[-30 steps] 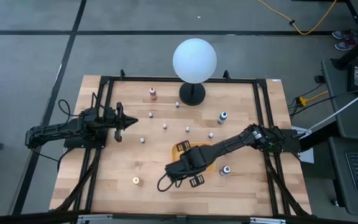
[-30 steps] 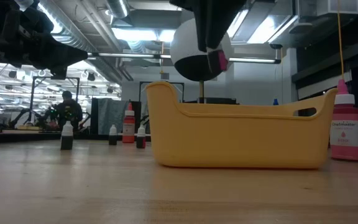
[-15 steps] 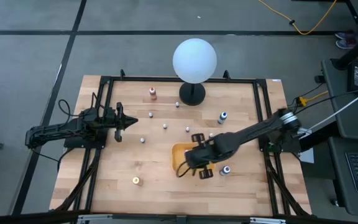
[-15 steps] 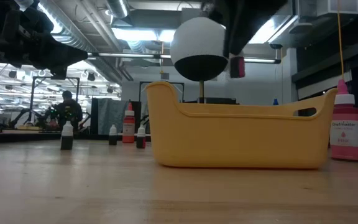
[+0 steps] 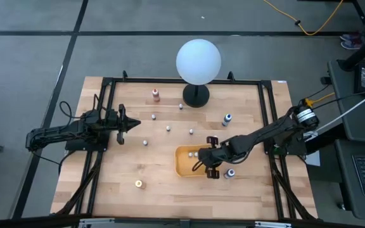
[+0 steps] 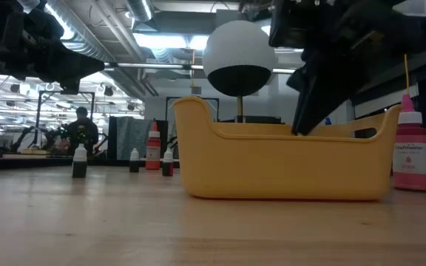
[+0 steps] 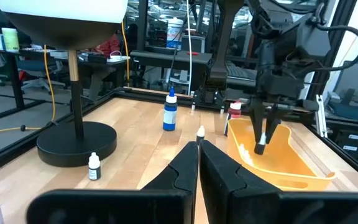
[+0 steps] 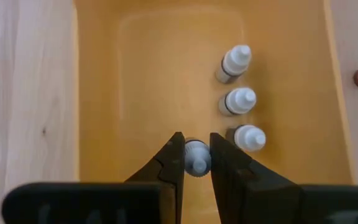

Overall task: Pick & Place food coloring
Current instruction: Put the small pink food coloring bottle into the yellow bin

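Observation:
A yellow bin [image 5: 185,162] stands on the wooden table, with three small white-capped food coloring bottles [image 8: 237,99] lying inside it. My right gripper [image 8: 196,157] reaches down into the bin [image 6: 283,159] and is shut on another small bottle [image 8: 196,152]. Loose bottles stand around the table: a blue one [image 5: 227,119], an orange-red one [image 5: 155,95], and one beside the bin [image 5: 230,172]. My left gripper [image 5: 132,123] waits shut and level near the table's left side, touching nothing. My right gripper pinches the little bottle between its two fingers, at its white-capped end [image 8: 196,163]. The fingers come slanting down from the table's right side. The bottle sits inside the bin's walls; whether it touches the floor I cannot tell.
A white globe lamp [image 5: 198,60] on a black base [image 5: 196,97] stands at the far middle. Several tiny bottles [image 5: 168,129] dot the table's centre. A pink bottle [image 6: 411,148] stands right of the bin in the low view. A small yellow round thing [image 5: 139,184] lies near the front left.
My right gripper has drawn back toward the table's right edge across the bin, rolled at the wrist and sunk from above the bin's rim down into it, carrying the little bottle, which is now hidden behind the bin's wall in the low view.

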Controlling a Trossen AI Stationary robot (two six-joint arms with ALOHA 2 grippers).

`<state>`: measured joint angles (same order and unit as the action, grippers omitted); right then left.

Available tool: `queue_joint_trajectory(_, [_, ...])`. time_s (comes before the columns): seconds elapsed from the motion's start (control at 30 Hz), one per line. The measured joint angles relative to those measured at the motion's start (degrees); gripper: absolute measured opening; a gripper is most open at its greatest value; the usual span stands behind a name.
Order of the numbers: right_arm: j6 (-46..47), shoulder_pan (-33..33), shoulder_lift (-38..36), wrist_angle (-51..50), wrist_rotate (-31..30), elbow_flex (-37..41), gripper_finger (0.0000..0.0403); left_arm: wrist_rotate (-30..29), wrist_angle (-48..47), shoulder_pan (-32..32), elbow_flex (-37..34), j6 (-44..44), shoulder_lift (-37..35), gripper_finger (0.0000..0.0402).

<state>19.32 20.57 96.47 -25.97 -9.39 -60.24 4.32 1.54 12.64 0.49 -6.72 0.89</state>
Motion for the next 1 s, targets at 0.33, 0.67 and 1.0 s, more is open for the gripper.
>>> queue_joint_trajectory(0.33, [-0.1,-1.9,0.8,2.1,0.0,0.6,0.0061,0.0,0.0,0.0,0.0,0.0,0.0,0.0009])
queue_joint_trajectory(0.67, [-0.5,-2.2,1.9,1.7,-0.1,0.6,0.0062,0.0,0.0,0.0,0.0,0.0,0.0,0.0013])
queue_joint_trajectory(1.0, [-0.4,-2.2,3.0,1.2,0.0,0.6,0.0062,0.0,0.0,0.0,0.0,0.0,0.0,0.0012])
